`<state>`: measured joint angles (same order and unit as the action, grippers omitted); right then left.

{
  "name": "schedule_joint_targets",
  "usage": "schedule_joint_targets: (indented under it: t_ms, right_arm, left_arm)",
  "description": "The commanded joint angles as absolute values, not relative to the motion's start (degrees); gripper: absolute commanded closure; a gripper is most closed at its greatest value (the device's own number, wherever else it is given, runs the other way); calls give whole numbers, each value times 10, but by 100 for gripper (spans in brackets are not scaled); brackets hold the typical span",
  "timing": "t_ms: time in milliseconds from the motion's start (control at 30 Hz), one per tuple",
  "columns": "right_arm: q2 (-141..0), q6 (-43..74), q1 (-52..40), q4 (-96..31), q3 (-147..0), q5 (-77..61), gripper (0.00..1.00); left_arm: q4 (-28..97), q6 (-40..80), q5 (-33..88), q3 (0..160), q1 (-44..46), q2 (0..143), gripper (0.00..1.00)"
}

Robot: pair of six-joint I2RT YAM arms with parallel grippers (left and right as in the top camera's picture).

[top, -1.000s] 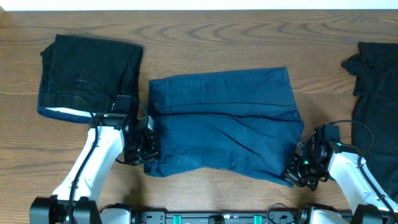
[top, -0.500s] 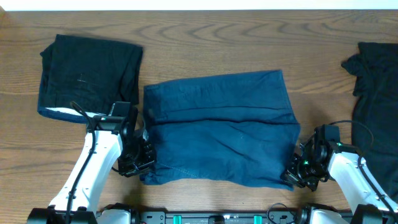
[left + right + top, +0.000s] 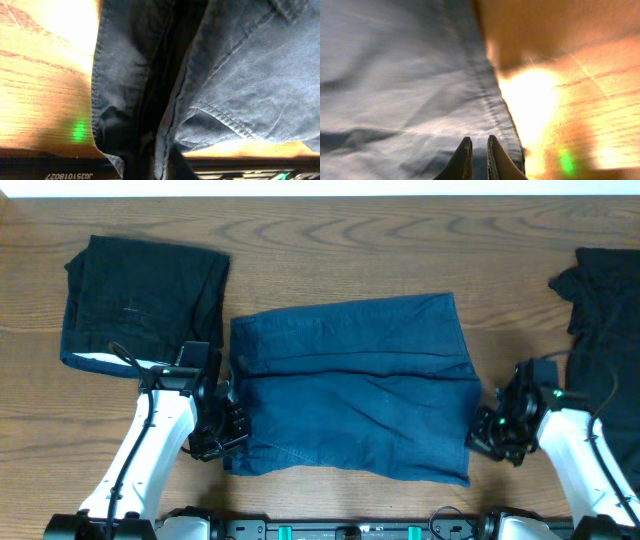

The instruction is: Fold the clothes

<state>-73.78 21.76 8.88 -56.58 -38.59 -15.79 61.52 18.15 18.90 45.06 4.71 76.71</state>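
The clothes' main piece, a navy-blue denim-like garment [image 3: 355, 390], lies folded in a wide rectangle at the table's middle. My left gripper [image 3: 232, 432] sits at its near-left corner. In the left wrist view a stitched hem [image 3: 161, 150] runs down between the dark fingers of the left gripper [image 3: 162, 170], which stays shut on it. My right gripper [image 3: 487, 432] hovers just off the garment's right edge. In the right wrist view its tips [image 3: 479, 140] stand almost together over the blue cloth [image 3: 395, 75] with nothing between them.
A folded black garment with a white edge [image 3: 140, 300] lies at the far left. Another black piece [image 3: 605, 310] spreads along the right edge. Bare wooden table [image 3: 330, 240] shows behind the blue garment.
The left gripper drew the near-left corner toward the front, straightening the garment's near edge. The right gripper came off the near-right corner and moved right and slightly away.
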Motion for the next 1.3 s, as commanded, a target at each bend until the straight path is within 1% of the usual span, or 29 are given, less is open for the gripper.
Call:
schedule_joint_targets:
  t_ms: [0, 33, 67, 133, 200, 233, 267, 333, 367, 533, 633, 833, 1000, 1100, 1167, 1267]
  right_arm:
    - [-739, 178, 83, -592, -455, -167, 88]
    - [-739, 170, 79, -604, -477, -167, 87]
    - [-739, 161, 72, -618, -505, -166, 87]
    - [-739, 160, 63, -628, -532, -165, 87]
    - [-739, 160, 51, -627, -555, -165, 89]
    - [-740, 160, 44, -626, -563, -165, 92]
    - [-742, 160, 36, -624, -571, -165, 94]
    - [-751, 158, 17, -618, -579, -165, 98]
    - [-756, 155, 10, -613, -579, -164, 99]
    - [-820, 156, -46, -569, -579, -119, 99]
    - [-867, 155, -64, -518, -580, -96, 99]
    - [-956, 133, -72, -388, -581, -93, 99]
    - [-996, 107, -71, -308, -586, -87, 99]
    - [-1005, 104, -71, -297, -608, -58, 99]
    - [-1009, 81, -71, -316, -639, -57, 99]
    - [-1017, 71, -71, -356, -698, -37, 99]
  left_arm:
    - [619, 187, 180, 458, 45, 763, 56]
    - [621, 187, 180, 463, 45, 763, 41]
    - [623, 187, 179, 472, 45, 763, 30]
    - [624, 188, 180, 488, 45, 763, 25]
    - [624, 188, 180, 511, 45, 763, 24]
    - [623, 188, 179, 527, 46, 763, 28]
    - [619, 187, 179, 542, 46, 763, 38]
    - [592, 176, 179, 565, 46, 763, 89]
    - [579, 177, 179, 570, 46, 764, 94]
    - [489, 177, 179, 573, 48, 783, 94]
    - [430, 176, 179, 573, 48, 811, 94]
    - [326, 176, 179, 573, 50, 902, 94]
    - [248, 166, 175, 573, 50, 963, 94]
    - [224, 166, 169, 578, 51, 983, 94]
    - [235, 156, 168, 594, 53, 994, 94]
    - [276, 150, 118, 633, 63, 1000, 94]
